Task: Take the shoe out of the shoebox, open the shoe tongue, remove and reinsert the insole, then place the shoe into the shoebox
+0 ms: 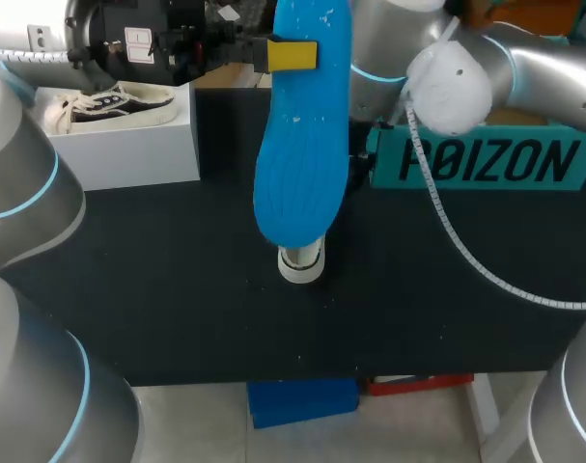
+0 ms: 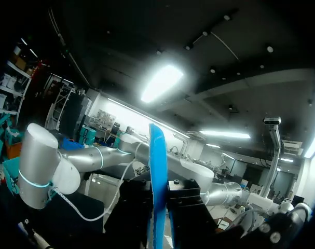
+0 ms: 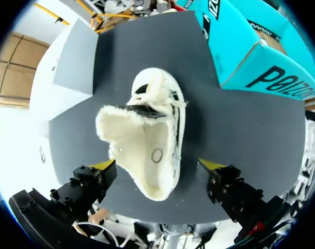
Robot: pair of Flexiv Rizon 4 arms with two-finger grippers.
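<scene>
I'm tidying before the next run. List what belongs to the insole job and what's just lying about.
Job: blue foam insole in left gripper; white fleece-lined shoe; open white cardboard shoebox, probably.
Lying about: teal cardboard box with black lettering; cream striped sneaker inside the shoebox.

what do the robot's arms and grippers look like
The left arm and right arm are thick, rounded silver-grey tubes with thin glowing light-blue rings at the joints. The right arm has a white rounded joint cap and a white cable with dark bands hanging from it. The left gripper and right gripper are black and blocky, with bright yellow fingertips.
</scene>
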